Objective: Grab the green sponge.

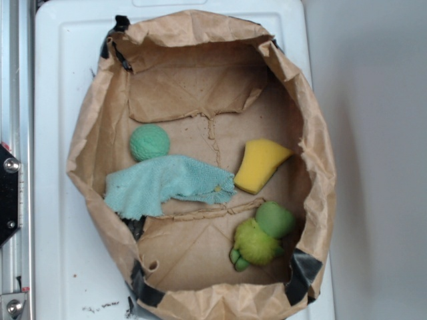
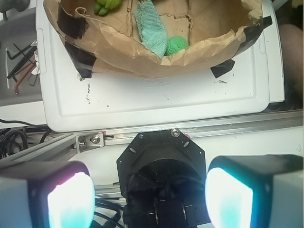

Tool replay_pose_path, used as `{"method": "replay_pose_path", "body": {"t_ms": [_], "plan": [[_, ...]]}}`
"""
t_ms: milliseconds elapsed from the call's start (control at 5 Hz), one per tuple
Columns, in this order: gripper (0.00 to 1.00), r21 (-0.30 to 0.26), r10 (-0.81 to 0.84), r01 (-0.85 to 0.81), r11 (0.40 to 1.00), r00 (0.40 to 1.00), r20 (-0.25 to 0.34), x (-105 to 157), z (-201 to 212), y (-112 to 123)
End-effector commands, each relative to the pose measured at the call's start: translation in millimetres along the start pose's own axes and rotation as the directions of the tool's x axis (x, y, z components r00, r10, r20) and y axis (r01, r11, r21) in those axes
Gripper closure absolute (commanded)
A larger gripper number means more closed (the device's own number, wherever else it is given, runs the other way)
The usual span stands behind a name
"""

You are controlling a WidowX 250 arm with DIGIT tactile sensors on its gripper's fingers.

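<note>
Filling most of the exterior view, the crumpled brown paper bag (image 1: 200, 40) sat on a white plastic tray (image 1: 53, 133); the wrist view cut off its far half. The teal woven cloth (image 1: 160, 187) lay mid-bag. Only the exterior view showed the small smooth green sponge (image 1: 275, 219), touching the fuzzy lime-green toy (image 1: 253, 243) near the yellow wedge sponge (image 1: 261, 163). The gripper (image 2: 149, 199) appeared only at the wrist, pads wide apart, empty.
</note>
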State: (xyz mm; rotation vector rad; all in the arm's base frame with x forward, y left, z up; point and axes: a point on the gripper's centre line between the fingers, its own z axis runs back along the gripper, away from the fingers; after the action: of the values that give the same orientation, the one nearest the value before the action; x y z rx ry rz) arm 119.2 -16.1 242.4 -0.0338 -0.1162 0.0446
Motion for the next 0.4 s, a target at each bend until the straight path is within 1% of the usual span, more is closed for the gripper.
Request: {"method": "replay_pose_path", "body": {"t_ms": [0,200], "plan": [[0.00,0.000,0.000,0.000,1.000,1.000,0.000,0.0,0.0,0.0],[0.00,-0.043,0.131,-0.130,0.991,0.991,0.014,42.3,-31.4,-5.9]]}}
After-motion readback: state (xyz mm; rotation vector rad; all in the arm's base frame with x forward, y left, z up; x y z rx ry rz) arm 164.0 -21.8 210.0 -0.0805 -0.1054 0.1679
